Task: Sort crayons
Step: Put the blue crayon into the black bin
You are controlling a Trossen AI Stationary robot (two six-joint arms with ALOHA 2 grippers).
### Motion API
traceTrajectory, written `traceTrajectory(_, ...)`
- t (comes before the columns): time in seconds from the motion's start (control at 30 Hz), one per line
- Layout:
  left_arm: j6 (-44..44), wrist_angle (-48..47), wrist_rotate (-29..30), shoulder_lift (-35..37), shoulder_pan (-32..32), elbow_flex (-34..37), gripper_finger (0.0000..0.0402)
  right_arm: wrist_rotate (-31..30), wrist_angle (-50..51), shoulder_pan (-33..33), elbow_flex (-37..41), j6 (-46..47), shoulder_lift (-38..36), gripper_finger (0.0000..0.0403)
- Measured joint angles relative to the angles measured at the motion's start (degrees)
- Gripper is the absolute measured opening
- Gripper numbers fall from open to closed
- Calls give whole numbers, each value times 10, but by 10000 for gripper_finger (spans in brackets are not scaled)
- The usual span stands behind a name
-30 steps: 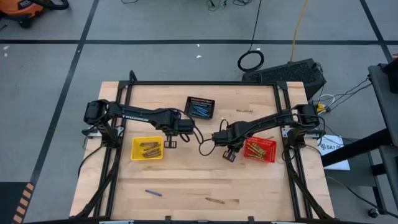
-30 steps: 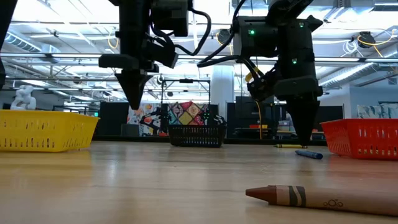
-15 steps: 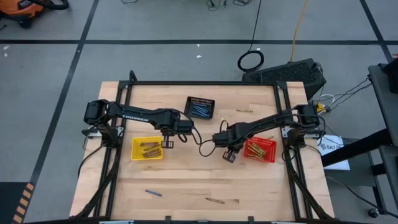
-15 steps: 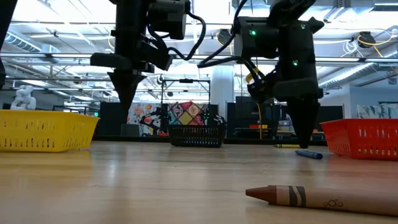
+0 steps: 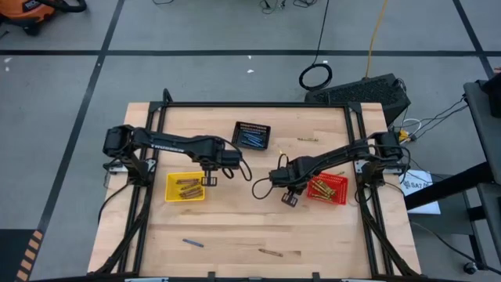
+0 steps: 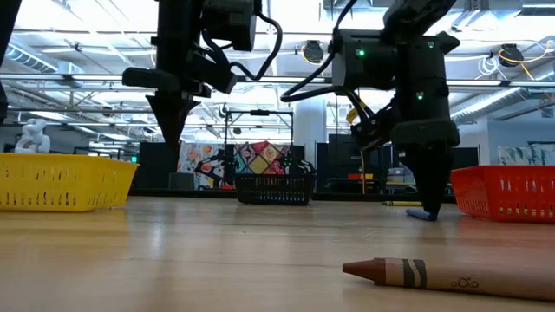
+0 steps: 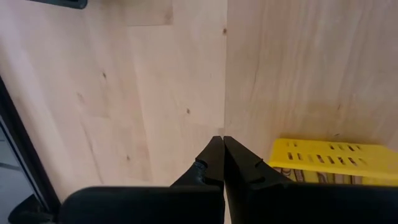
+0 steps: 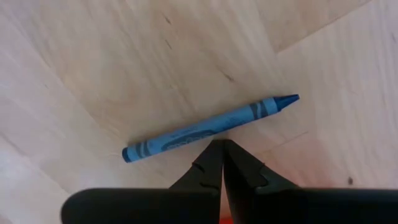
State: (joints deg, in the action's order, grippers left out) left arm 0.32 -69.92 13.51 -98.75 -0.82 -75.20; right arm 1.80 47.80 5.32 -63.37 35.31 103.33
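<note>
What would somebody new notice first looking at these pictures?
Probably the three small mesh baskets on the pale wooden table: a yellow mesh basket on the left, a red mesh basket on the right and a black mesh basket at the far middle, each holding crayons. Next, the two dark arms meeting mid-table, the right hand shut just above a loose blue crayon, the left hand shut beside the yellow basket.

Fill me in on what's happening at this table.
Two robot arms are sorting crayons into baskets. The right gripper, shut and empty, hangs just over a blue crayon lying on the table beside the red basket. The left gripper, also shut and empty, hovers next to the yellow basket. The black basket holds blue ones. A few crayons lie loose, including a brown crayon near the front edge.
</note>
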Motion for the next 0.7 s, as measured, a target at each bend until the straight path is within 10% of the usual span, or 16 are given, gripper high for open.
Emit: traceTrajectory(0.7, 0, 4, 0, 3, 0, 0, 1, 0, 10, -4, -34, -4, 1, 0)
